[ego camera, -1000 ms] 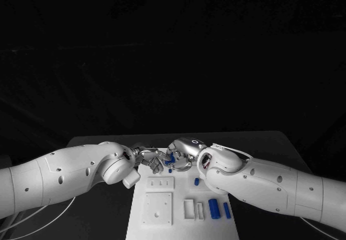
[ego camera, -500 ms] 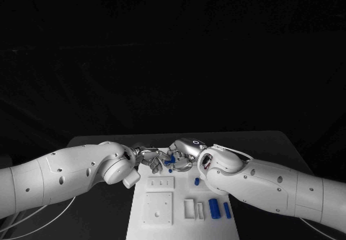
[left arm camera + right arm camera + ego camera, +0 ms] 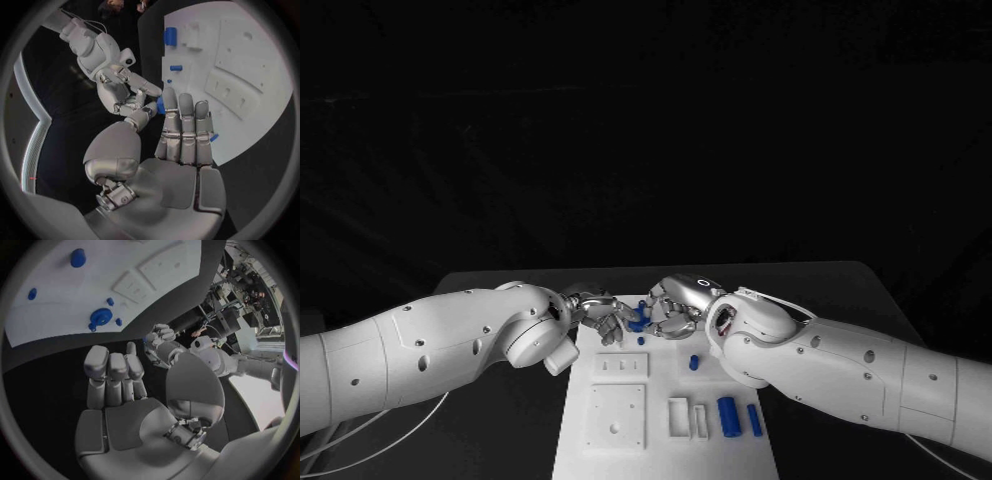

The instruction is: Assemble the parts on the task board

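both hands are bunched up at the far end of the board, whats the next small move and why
Probably ease the hands apart a little. The left hand and right hand meet fingertip to fingertip over the far end of the task board, with a small blue part between them; whether either hand holds it is unclear. Separating slowly would show that before anything is placed.

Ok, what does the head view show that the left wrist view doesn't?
Head view: the left arm, and the table on either side of the task board. Left wrist view: the inner side of the left hand, fingers straight and side by side. Both: the right hand meeting the left at the board's far end, a blue part between them, and a blue cylinder further along the board.
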### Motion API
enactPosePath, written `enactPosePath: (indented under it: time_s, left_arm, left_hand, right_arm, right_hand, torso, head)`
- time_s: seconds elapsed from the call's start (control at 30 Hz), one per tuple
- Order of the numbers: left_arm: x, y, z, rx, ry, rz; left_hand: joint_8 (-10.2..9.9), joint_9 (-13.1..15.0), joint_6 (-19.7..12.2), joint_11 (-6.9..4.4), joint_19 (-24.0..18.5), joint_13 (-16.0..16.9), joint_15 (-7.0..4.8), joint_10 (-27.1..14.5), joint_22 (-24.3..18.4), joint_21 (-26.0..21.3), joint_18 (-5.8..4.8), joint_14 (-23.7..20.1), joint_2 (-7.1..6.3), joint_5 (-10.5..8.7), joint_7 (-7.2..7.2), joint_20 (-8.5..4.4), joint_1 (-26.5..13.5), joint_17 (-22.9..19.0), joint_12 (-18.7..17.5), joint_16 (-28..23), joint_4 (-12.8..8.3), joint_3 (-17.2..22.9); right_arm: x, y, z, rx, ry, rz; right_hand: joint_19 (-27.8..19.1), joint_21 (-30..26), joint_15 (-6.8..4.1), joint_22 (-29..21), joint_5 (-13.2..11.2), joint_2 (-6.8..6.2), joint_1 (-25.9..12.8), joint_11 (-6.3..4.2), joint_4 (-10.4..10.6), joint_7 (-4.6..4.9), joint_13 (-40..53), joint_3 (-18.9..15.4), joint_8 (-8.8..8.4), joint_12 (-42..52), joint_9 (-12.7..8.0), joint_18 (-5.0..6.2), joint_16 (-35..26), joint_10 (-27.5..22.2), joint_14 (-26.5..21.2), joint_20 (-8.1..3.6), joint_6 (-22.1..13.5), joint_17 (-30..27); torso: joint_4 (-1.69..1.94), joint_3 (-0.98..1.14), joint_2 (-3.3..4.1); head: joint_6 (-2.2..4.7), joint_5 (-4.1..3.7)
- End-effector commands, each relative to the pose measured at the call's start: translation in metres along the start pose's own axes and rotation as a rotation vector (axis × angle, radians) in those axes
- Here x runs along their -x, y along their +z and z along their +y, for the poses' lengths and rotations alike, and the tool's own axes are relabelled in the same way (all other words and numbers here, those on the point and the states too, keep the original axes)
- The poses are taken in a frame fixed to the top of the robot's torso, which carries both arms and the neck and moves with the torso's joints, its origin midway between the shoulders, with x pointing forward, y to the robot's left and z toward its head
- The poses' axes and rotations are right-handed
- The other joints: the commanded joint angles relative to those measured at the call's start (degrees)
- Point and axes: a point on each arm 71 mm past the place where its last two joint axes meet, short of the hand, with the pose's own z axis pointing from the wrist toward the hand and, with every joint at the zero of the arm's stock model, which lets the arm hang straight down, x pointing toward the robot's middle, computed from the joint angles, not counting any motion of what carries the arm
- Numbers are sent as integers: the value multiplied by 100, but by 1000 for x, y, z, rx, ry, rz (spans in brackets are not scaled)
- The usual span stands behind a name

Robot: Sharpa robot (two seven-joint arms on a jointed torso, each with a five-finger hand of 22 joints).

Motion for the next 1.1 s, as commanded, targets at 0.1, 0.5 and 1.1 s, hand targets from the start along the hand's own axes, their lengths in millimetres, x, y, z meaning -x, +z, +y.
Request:
enactPosePath:
  time_s: [0.1, 0.5, 1.1]
  left_arm:
    - [4, 0, -2, -45, 99, -96]
    - [3, 2, 10, -1, 266, -225]
    - [-17, 22, 24, 124, 446, -239]
  left_hand:
    - [-64, 56, 481, -23, -10, 33, -24, -33, 74, 51, -18, 0, -65, 213, -395, -214, 88, -2, 53, 45, 0, 31]
    - [-111, 138, 578, -62, 17, 85, -59, 31, 80, 136, -12, 78, -135, 350, -425, -241, 143, 8, 126, 119, 31, 23]
    - [-446, 250, 837, -373, 770, 1967, -838, -30, 148, 1521, 157, 720, -232, 709, -619, -744, 265, 734, 2891, 1959, 9, -59]
  right_arm:
    - [5, -9, -14, -7, 53, -19]
    - [21, -36, -62, -101, 79, -102]
    - [64, -40, -85, -161, 131, -196]
  right_hand:
    - [-147, -111, 146, -3, 249, -147, -114, 220, -38, 169, -279, -402, -215, -378, -56, 572, -94, -751, -89, -23, -400, -17]
    - [-194, -179, 169, -17, 418, -82, -39, 243, -40, 190, -341, -607, -200, -390, -20, 572, -127, -788, -103, -22, -407, -10]
    - [-176, -200, 150, -21, 614, -75, 29, 224, 12, 171, -393, -627, -175, -382, 5, 572, -146, -768, -83, -20, -364, -7]
  torso:
    - [-1, 3, 0]
    - [-7, 16, -3]
    - [11, 19, -4]
  head:
    - [-11, 22]
    - [-55, 93]
    - [-272, 170]
